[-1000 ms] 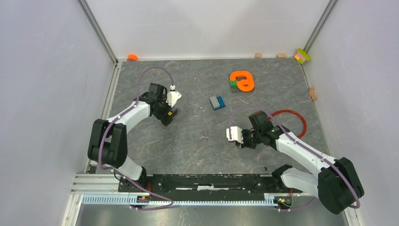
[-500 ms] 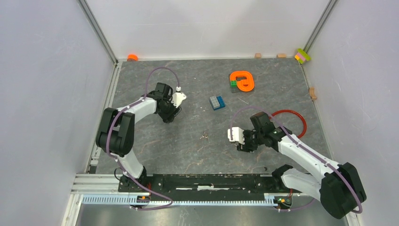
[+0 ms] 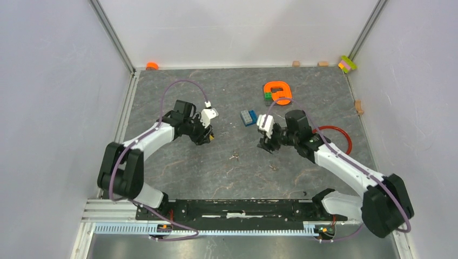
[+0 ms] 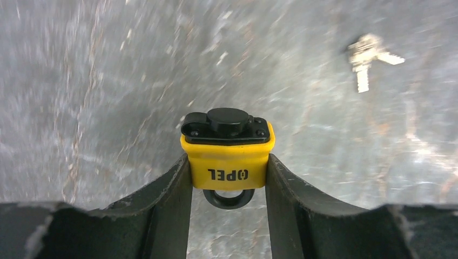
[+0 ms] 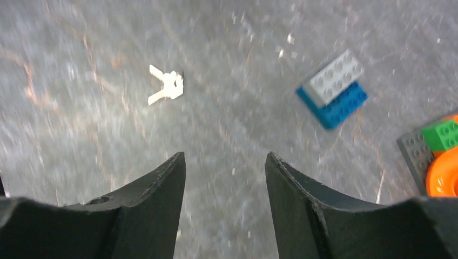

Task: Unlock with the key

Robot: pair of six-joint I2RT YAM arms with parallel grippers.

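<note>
A small yellow padlock (image 4: 227,156) with a black cap and black shackle sits squeezed between the fingers of my left gripper (image 4: 227,167), which is shut on its sides. From above, that gripper (image 3: 207,138) is left of centre, the padlock (image 3: 211,137) only a yellow speck at its tip. The key (image 3: 234,156), a tiny silver bunch, lies loose on the floor between the arms; it shows in the left wrist view (image 4: 370,54) and the right wrist view (image 5: 166,89). My right gripper (image 3: 265,145) hangs open and empty (image 5: 224,162), right of the key.
A blue and grey brick (image 3: 249,117) lies behind the key. An orange ring piece (image 3: 278,91) with a green brick (image 3: 268,96) sits further back. A red cable loop (image 3: 332,137) lies by the right arm. Small blocks line the back wall.
My left gripper has closed onto the yellow padlock and shifted right. The right arm has swung toward the back and its jaws have opened.
</note>
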